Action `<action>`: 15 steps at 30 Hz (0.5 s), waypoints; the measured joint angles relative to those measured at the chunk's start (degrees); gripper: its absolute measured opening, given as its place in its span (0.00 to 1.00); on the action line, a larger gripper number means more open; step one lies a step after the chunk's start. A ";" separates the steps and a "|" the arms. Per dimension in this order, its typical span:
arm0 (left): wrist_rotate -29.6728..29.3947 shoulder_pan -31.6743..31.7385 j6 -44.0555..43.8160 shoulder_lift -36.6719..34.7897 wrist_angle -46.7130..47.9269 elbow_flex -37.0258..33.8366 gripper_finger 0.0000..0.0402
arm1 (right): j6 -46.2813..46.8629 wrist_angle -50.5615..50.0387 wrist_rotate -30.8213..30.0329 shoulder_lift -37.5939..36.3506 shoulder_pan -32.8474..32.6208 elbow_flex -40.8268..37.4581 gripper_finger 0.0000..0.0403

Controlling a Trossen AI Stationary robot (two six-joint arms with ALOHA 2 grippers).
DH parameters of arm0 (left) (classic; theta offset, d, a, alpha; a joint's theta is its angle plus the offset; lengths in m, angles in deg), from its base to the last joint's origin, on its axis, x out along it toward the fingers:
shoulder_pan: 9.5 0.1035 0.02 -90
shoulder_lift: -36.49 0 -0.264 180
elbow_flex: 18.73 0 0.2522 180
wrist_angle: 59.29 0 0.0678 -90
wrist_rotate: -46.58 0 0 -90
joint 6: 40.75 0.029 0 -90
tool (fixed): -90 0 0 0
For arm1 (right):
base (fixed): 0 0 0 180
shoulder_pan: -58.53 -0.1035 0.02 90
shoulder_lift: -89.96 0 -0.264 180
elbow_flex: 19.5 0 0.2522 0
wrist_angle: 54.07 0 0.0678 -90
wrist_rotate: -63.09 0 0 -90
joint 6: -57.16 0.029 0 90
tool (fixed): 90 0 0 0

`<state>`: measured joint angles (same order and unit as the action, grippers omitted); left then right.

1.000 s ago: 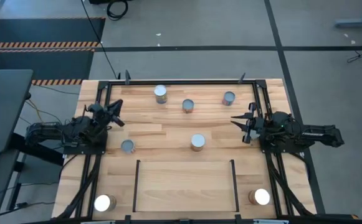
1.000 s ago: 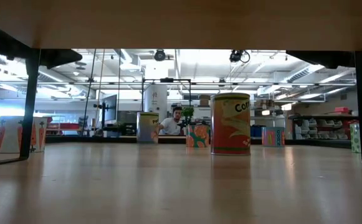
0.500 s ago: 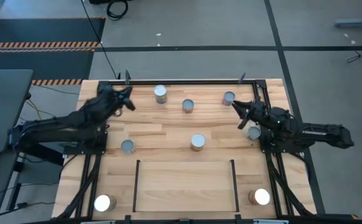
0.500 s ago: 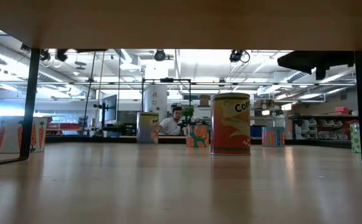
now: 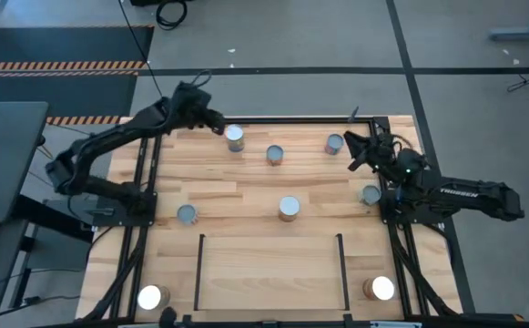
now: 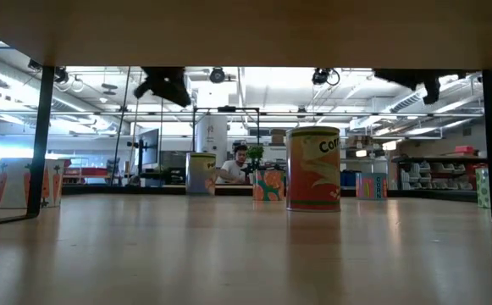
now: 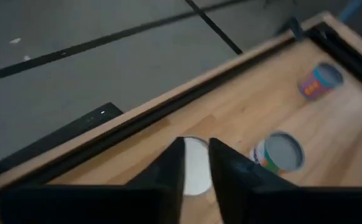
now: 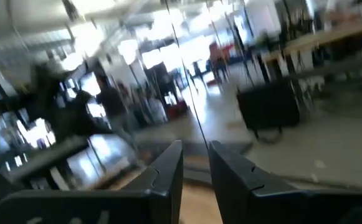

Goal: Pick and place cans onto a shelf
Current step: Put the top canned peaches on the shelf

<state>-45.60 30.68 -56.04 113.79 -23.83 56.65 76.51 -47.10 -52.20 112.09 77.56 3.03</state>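
Observation:
Several cans stand upright on the plank table: a far row [image 5: 235, 138], [image 5: 275, 155], [image 5: 334, 144], one at the right [image 5: 371, 194], one mid-table [image 5: 289, 209], one at the left [image 5: 186, 214]. Two white-topped cans [image 5: 152, 297], [image 5: 383, 289] stand at the near corners. The pale shelf [image 5: 271, 273] lies near the front between two black rails. My left gripper [image 5: 217, 125] hovers slightly open just left of the far-left can, which shows behind its fingers in the left wrist view [image 7: 196, 177]. My right gripper [image 5: 349, 146] hovers slightly open just right of the far-right can. Both are high up in the low view [image 6: 165, 85], [image 6: 415, 82].
A black frame [image 5: 273, 119] runs along the table's far edge and down both sides. In the low view the mid-table can [image 6: 314, 168] stands in front. A person [image 6: 239, 165] sits in the room beyond. Three cans stand between the far row and the shelf.
Both arms have left their places at the table's sides and gone up and toward the far edge. My left gripper has swung toward the far-left can. My right gripper has gone toward the far-right can, uncovering the can at the right.

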 joint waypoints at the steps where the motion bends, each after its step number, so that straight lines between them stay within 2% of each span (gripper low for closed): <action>1: 1.01 -0.23 1.26 1.31 0.12 0.91 0.27 | 0.77 -1.84 0.32 0.02 0.15 -0.04 0.21; 5: 3.81 -0.88 3.50 5.54 0.11 3.78 0.50 | 3.11 -5.29 0.90 0.02 0.22 -0.06 0.21; 10: 4.67 -1.31 2.02 10.26 0.91 5.55 0.79 | 1.35 -5.51 0.88 0.00 0.26 -0.06 0.21; 12: 2.99 -1.69 -0.45 12.09 1.61 5.58 0.86 | 0.31 -5.54 0.88 0.00 0.28 -0.06 0.21; 15: -0.05 -2.91 -4.15 14.67 1.41 5.58 0.90 | 0.00 -6.64 0.88 0.00 0.29 -0.06 0.21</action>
<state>-45.65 27.77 -60.19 128.46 -22.42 62.23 76.52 -53.74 -51.32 112.09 77.86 2.97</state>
